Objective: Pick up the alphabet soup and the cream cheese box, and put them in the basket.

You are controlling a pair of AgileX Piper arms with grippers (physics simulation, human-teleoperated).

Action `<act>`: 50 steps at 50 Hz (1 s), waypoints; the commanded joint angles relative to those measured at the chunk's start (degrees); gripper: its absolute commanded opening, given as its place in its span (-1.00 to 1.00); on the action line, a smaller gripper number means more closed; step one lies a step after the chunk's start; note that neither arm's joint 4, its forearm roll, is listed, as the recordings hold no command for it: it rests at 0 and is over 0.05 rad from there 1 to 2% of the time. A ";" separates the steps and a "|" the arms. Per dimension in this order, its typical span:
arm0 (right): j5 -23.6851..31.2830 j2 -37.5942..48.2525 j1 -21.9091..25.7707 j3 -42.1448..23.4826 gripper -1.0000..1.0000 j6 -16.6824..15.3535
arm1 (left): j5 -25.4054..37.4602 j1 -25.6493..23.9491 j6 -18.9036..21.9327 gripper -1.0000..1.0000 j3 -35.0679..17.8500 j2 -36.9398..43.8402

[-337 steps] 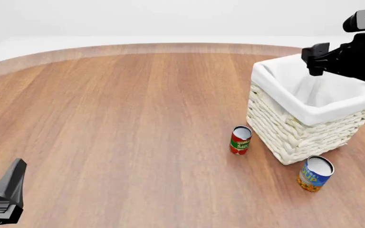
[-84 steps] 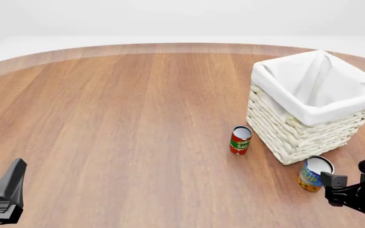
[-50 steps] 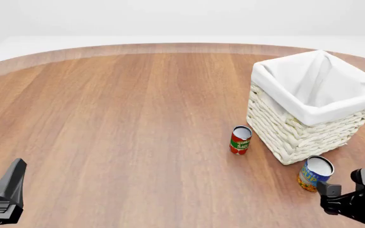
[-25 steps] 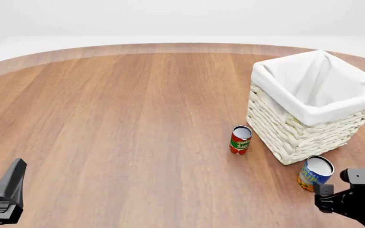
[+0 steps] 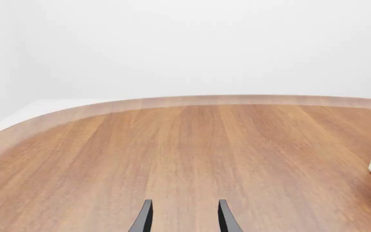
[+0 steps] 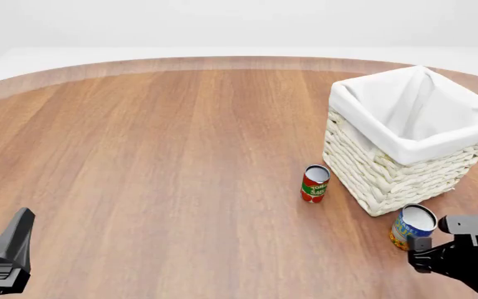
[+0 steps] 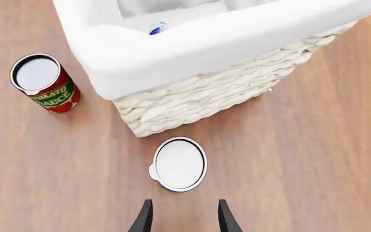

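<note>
- The wide blue-and-yellow alphabet soup can point(image 6: 412, 227) with a silver-white top stands upright on the brown wooden table point(image 6: 164, 162), lower right of the front view, just beside the near corner of the square cream wicker basket point(image 6: 388, 174) lined with white cloth.
- A small blue-and-white scrap of the cream cheese box point(image 7: 158, 28) shows inside the basket, in the right wrist view.
- The right gripper point(image 7: 182, 220) hangs over the soup can, fingers spread, gripping nothing.
- The left gripper point(image 5: 182, 218) sits at lower left, fingers apart and empty.
- A slim red-and-green tomato sauce can point(image 6: 315, 183) stands left of the basket.
</note>
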 commanded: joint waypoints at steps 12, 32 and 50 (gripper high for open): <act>-1.67 3.40 0.29 -1.17 1.00 -0.36 | 0.00 0.00 0.00 1.00 0.00 0.00; -3.24 6.75 0.35 -2.94 1.00 -0.79 | 0.00 0.00 0.00 1.00 0.00 0.00; -8.06 12.78 0.37 -3.26 1.00 -0.86 | 0.00 0.00 0.00 1.00 0.00 0.00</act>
